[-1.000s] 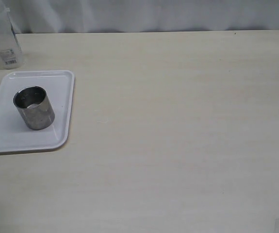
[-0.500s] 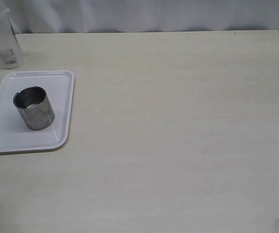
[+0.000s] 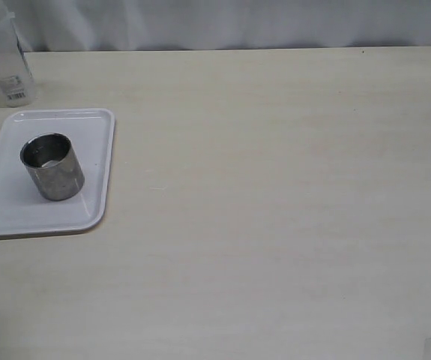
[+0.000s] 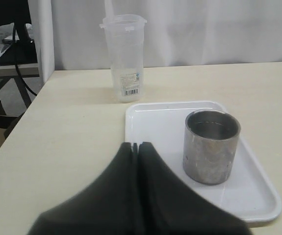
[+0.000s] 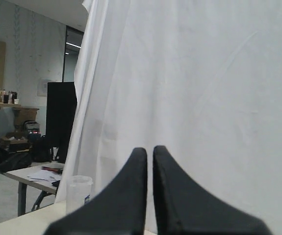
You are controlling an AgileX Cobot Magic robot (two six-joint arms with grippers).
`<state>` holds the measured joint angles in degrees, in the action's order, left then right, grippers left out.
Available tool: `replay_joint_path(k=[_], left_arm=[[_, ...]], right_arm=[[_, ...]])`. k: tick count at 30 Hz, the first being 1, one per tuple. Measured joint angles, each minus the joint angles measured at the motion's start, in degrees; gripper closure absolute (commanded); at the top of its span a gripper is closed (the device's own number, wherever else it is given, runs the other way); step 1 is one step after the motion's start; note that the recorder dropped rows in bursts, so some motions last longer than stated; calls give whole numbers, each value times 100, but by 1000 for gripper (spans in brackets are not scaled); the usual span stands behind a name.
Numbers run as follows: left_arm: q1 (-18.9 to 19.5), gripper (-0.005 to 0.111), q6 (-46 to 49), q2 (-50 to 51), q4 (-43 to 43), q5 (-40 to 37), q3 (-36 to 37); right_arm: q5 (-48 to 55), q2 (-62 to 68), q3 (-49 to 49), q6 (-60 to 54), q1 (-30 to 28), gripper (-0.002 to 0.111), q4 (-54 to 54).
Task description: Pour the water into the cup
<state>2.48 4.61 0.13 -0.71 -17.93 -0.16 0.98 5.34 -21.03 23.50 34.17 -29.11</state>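
Left jaws are clenched and empty, near the edge of the white tray [image 4: 150, 117]. The cup [image 4: 211, 147] stands upright on that tray, just beyond the jaws and untouched. The plastic container [image 4: 125, 58] stands farther back on the tabletop [image 4: 72, 127]. Right jaws are clenched and empty, facing a white curtain [image 5: 204, 88].

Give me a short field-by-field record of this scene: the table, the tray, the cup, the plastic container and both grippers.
pale beige table: carries everything
white rectangular plastic tray: flat on the table
short brushed-steel cup: upright on the tray
tall translucent plastic container: upright on the table beyond the tray, not touching it
left gripper: shut, empty
right gripper: shut, empty
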Motion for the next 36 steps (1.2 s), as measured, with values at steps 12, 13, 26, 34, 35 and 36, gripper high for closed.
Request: replay_joint_path(k=[12,13,26,34,35,36], left_arm=[[0,107,0,0,15,0,0],[0,107,0,0,15,0,0],[0,107,0,0,15,0,0],[0,107,0,0,15,0,0],[0,107,0,0,15,0,0],[0,107,0,0,15,0,0]], right_arm=[[-651,-513,1054,-2833,-553,104,1876],[-720,-513,1121,-2887,-689,104,1997],[-1190,-513,2077,-3010,-3016,104,2518],[-715,-513,2082,-3010,-3464,104,2528],[-659,-513,2082,-3010,-3464,104,2528],[-594,-513,2082,-3010,-3464,104,2539]])
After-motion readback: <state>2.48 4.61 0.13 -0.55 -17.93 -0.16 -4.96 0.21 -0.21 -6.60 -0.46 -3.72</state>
